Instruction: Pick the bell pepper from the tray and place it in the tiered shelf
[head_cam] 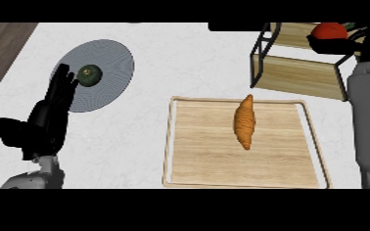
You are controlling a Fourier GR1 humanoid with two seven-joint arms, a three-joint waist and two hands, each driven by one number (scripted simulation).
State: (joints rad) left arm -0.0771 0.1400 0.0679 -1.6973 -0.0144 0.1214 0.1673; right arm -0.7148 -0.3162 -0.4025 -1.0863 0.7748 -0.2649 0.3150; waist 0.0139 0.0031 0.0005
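A red bell pepper (331,30) with a bit of green stem shows at the top right, over the upper board of the tiered shelf (300,73). My right hand (329,45) is curled round the pepper from below and hides its lower part. The shelf has a black frame and two wooden boards. The wooden tray (209,147) lies at the middle right with no pepper on it. My left hand (57,95) rests open at the left, fingers up.
A croissant (245,121) lies lengthwise on the tray. A grey round plate (112,54) at the upper left carries a dark green round fruit (90,75), just beside my left hand's fingertips. My right forearm (358,103) runs along the right edge.
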